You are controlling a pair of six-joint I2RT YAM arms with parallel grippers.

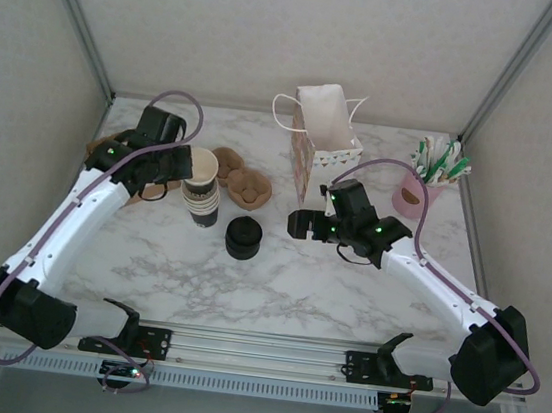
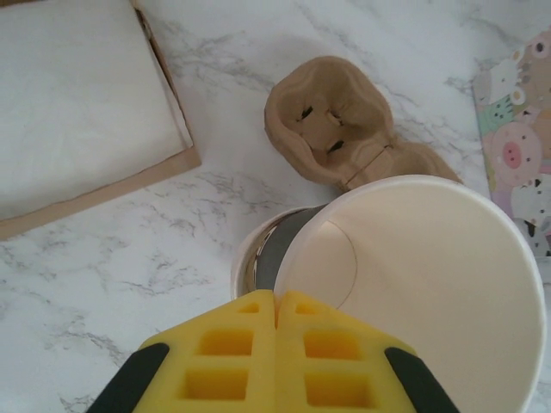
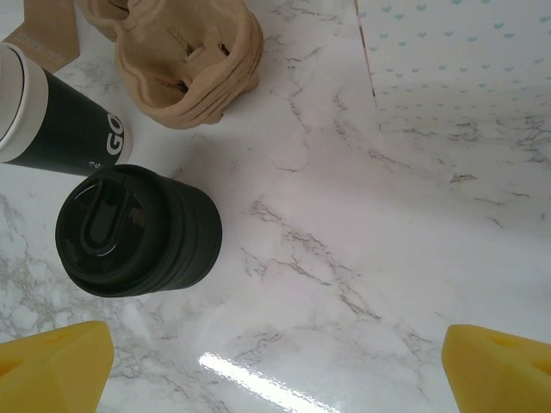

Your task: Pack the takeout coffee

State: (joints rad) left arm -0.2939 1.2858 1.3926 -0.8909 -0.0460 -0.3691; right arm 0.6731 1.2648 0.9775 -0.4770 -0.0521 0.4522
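My left gripper [image 2: 277, 297] is shut on the near rim of a paper cup [image 2: 430, 284]; the thin wall is pinched between the yellow fingers, and the cup's cream-white inside faces the camera. This cup is being lifted, tilted, out of the stack of nested cups [image 1: 202, 203], and another rim [image 2: 245, 258] shows just under it. From above, the left gripper [image 1: 186, 171] is at the left side of the cup's mouth [image 1: 204, 166]. A squat pile of black lids [image 1: 244, 238] stands right of the stack. My right gripper [image 1: 303, 224] hangs open above bare marble, right of the lids [image 3: 129, 232].
A white paper bag [image 1: 322, 132] with a printed side stands open at the back centre. Brown pulp cup carriers [image 1: 240, 184] lie behind the stack. A pink holder of packets [image 1: 421, 192] is at the back right. A brown tray of napkins [image 2: 77, 103] lies left.
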